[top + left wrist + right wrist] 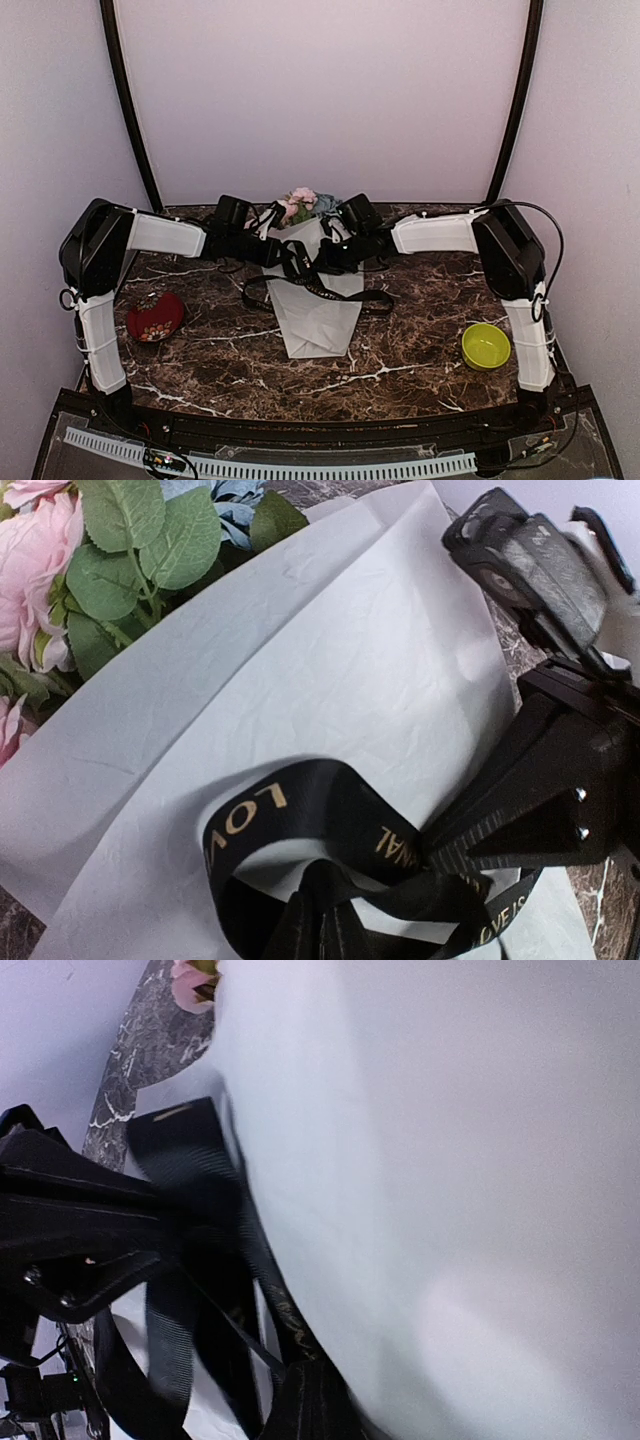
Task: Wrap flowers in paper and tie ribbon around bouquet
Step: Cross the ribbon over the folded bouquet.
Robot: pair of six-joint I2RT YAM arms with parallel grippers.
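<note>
The ribbon looped over the paper, mid-frame
The left gripper and right gripper each pinch it, fingers pressed tight; flowers at upper left

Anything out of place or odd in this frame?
The ribbon looks slack: it sags in loose loops over the paper, one tail trailing onto the table. Nothing looks spilled or torn.

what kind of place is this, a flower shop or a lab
Probably a robot lab booth, not a shop: plain white walls close in a marble-patterned table, and the left arm and right arm, mounted at its near edge, work on one bouquet.
</note>
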